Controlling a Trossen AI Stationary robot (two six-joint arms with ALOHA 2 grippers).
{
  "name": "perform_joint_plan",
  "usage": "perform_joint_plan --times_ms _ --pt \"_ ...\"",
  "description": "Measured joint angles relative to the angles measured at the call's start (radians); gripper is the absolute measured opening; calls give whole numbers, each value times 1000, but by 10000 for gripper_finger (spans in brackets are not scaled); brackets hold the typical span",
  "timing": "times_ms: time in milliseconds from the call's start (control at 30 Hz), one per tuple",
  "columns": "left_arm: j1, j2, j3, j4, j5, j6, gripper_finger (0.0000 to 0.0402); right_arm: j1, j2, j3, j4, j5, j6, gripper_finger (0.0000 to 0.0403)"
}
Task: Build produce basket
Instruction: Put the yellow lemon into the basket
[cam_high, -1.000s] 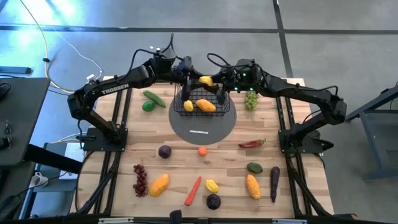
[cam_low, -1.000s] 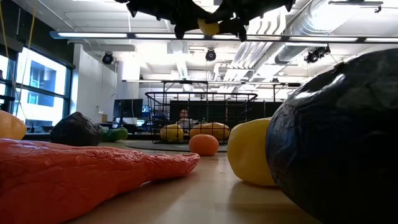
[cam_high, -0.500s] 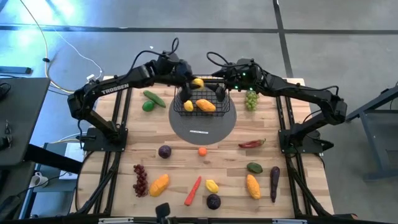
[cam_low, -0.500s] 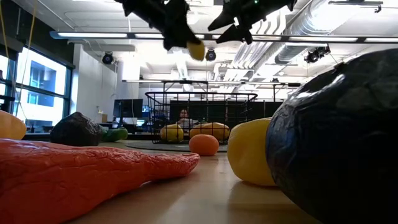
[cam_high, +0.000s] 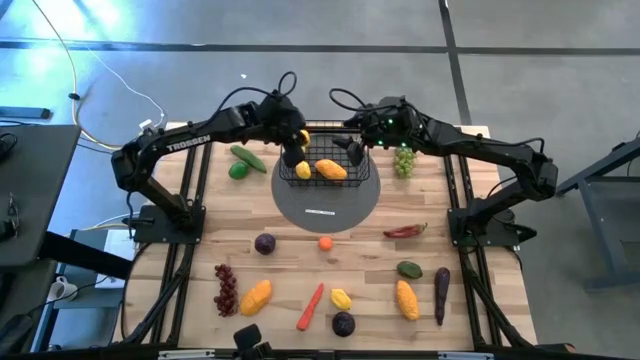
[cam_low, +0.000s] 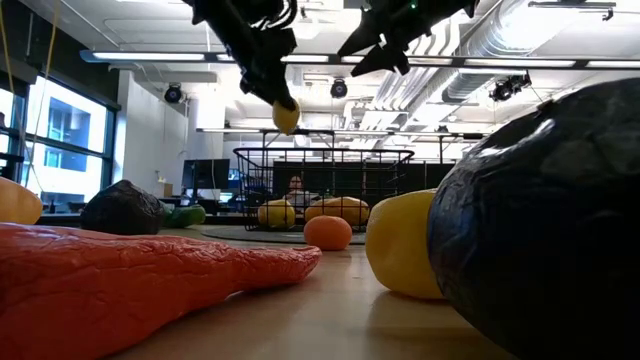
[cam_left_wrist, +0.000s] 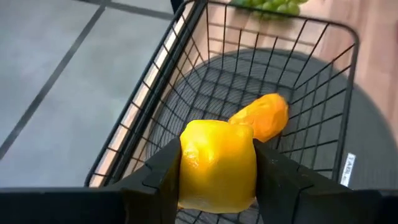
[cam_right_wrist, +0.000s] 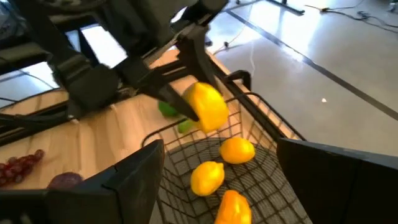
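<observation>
A yellow lemon (cam_left_wrist: 217, 155) is caught in my left gripper (cam_high: 293, 142), which tips down over the far left corner of the black wire basket (cam_high: 325, 168). The basket stands on a grey round mat (cam_high: 327, 200). In it lie two lemons (cam_right_wrist: 207, 176) and an orange mango (cam_high: 331, 169). My right gripper (cam_high: 352, 148) stands open above the basket's far right part with nothing between its fingers. From the right wrist the held lemon (cam_right_wrist: 205, 106) shows above the basket's rim. My left gripper pinches the lemon by its two opposite sides (cam_left_wrist: 186, 163) between its two fingers. The fingers slant down from the table's far left side. The lemon (cam_low: 286, 115) is lifted clear, above the basket's rim, and sticks out past the fingertips.
Loose produce lies around. Green grapes (cam_high: 403, 160) are right of the basket, a cucumber (cam_high: 247, 157) and a green fruit (cam_high: 237, 171) left of it. Nearer lie a chili (cam_high: 405, 231), plum (cam_high: 264, 243), red grapes (cam_high: 227, 288), carrot (cam_high: 311, 306), mangoes (cam_high: 406, 298) and eggplant (cam_high: 441, 295).
Both grippers met at the lemon above the basket. My right gripper has opened and let go of it. My left gripper has tipped downward and carried the lemon down and toward the table's left, to the basket's far left corner.
</observation>
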Motion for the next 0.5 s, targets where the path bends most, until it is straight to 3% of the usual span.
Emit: perform_joint_plan --times_ms 500 --pt "-5 149 0 -43 7 7 150 0 0 0 -22 36 -8 293"
